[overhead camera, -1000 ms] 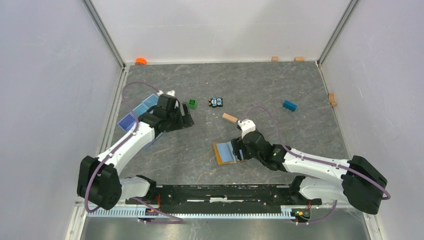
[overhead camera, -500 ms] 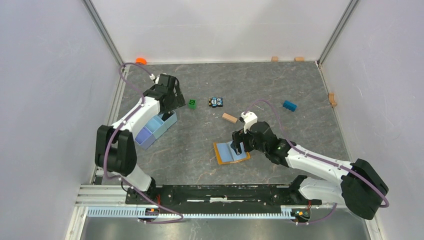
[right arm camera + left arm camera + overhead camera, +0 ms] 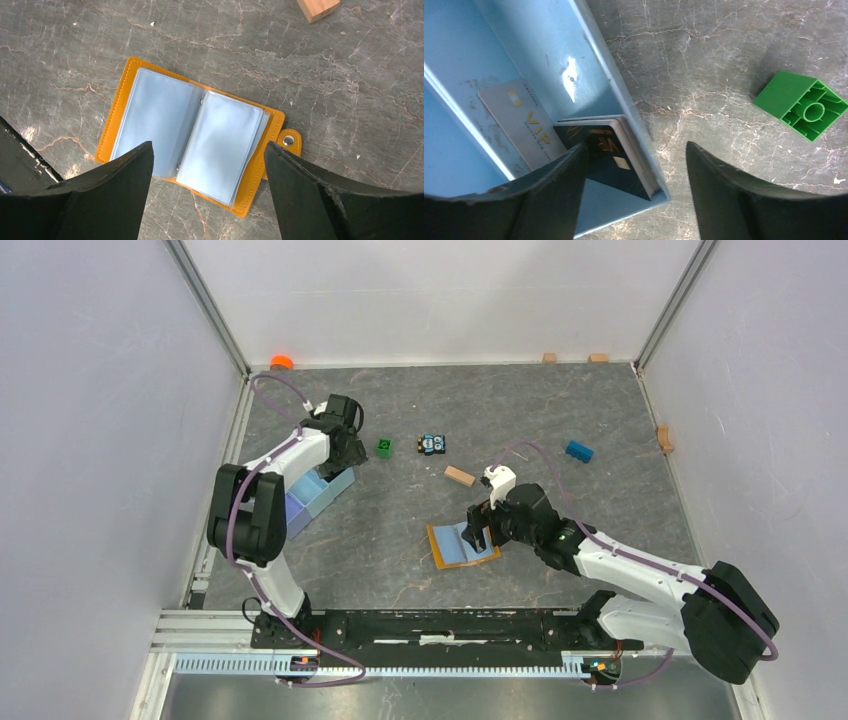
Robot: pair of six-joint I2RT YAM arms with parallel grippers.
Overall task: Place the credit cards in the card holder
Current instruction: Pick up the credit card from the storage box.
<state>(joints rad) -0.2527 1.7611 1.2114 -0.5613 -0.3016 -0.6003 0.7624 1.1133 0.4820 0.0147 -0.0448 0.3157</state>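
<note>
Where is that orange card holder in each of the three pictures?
Top external: the card holder lies open just below centre.
Left wrist: not in it.
Right wrist: card holder open, mid-frame.
Shared landmark: the wooden block beyond it, in both those views.

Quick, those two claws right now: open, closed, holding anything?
Left gripper: open, holding nothing, poised over the credit cards in the blue tray.
Right gripper: open, holding nothing, hovering above the open card holder.

robotics lab test cell, white panel walls [image 3: 430, 295] on aluminium posts [image 3: 209, 308], grey marbled surface [image 3: 400, 525], left arm [image 3: 285, 458] and right arm [image 3: 625, 565] bolted to a black base rail [image 3: 430, 624]
</note>
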